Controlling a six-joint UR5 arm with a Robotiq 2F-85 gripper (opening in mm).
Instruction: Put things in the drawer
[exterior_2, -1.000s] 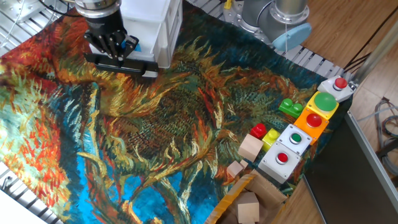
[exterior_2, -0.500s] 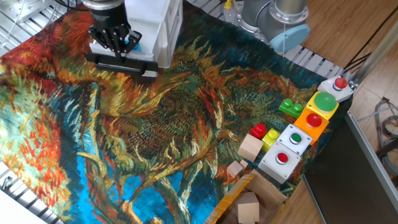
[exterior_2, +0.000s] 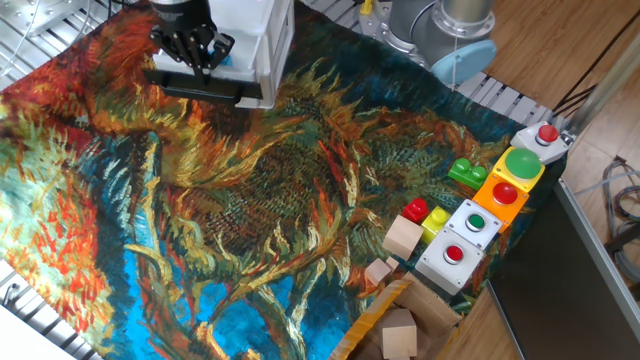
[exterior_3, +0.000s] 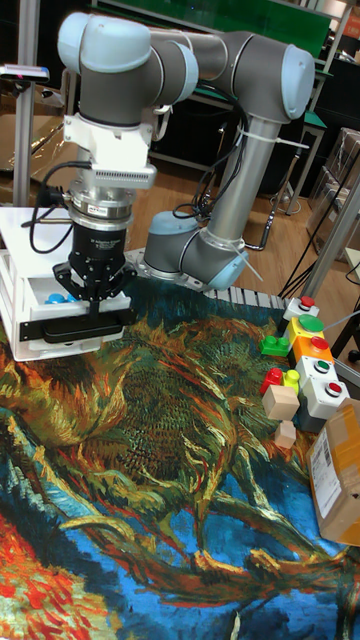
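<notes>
Claw (exterior_3: 93, 303): we see its fingers drawn together at the drawer (exterior_3: 75, 325) front; grip unclear.
Blue brick (exterior_3: 58, 297): we find it lying inside the partly open drawer.
Cabinet (exterior_2: 245, 30): white, on worktop.

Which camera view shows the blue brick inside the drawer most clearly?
The tall fixed view: the blue brick lies visibly inside the open drawer, beside the gripper. In the fixed view only a blue sliver shows, mostly hidden behind the gripper.

Gripper (exterior_3: 92, 300) hides most of blue brick (exterior_3: 55, 297), seemingly.
</notes>
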